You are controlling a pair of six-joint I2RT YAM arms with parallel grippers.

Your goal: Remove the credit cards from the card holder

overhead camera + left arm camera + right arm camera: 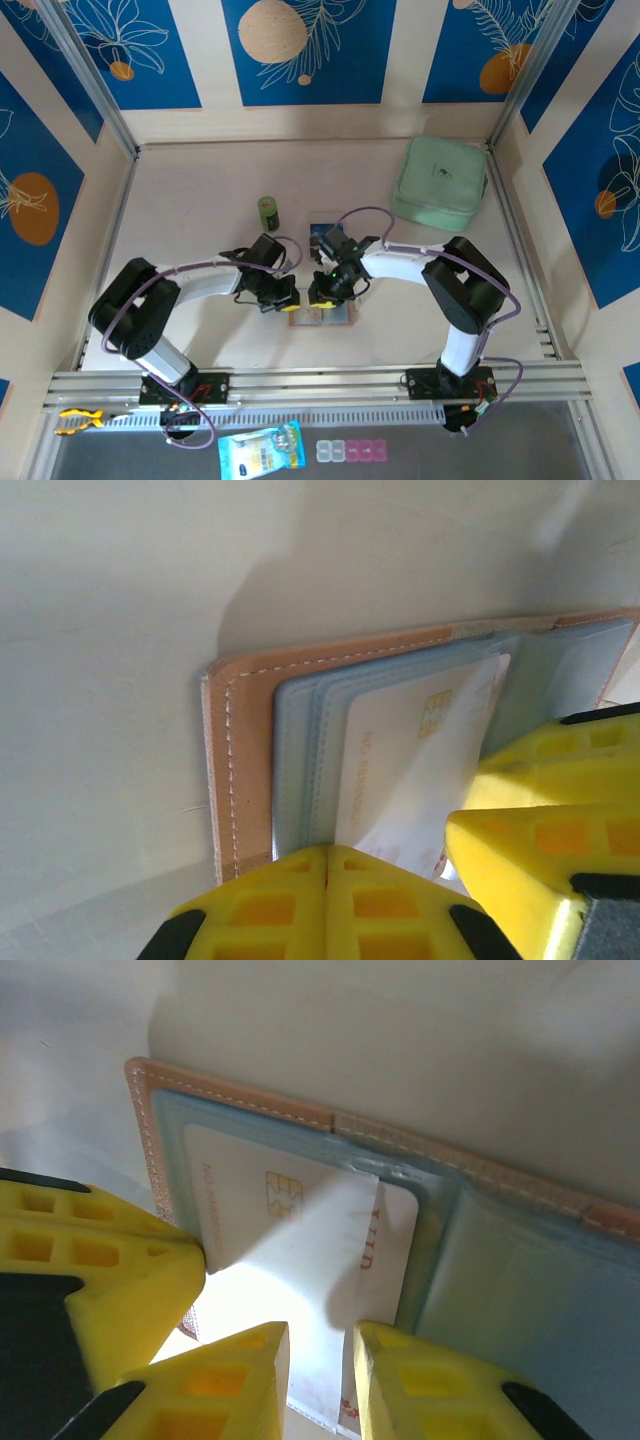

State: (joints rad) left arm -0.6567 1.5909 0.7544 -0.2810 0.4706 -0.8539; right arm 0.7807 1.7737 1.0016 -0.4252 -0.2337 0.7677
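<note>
The card holder (322, 315) lies open on the table between the two grippers, tan-pink rim (240, 740) (250, 1100) around a grey lining. A pale credit card (410, 750) (280, 1250) with a gold chip sticks partway out of its pocket, lifted at one side. Under it lies a second pale card (395, 1230) with red print. My left gripper (283, 297) (327, 855) is shut, with its tips pressing on the lining's edge. My right gripper (325, 293) (322, 1360) stands a little open, its fingers astride the lifted card's edge. A dark blue card (322, 235) lies on the table behind.
A small green bottle (268, 212) stands behind the left gripper. A mint-green case (440, 182) lies at the back right. Off the table's front edge are a clear plastic box (350, 451) and a blue packet (260, 450). Both grippers crowd the holder closely.
</note>
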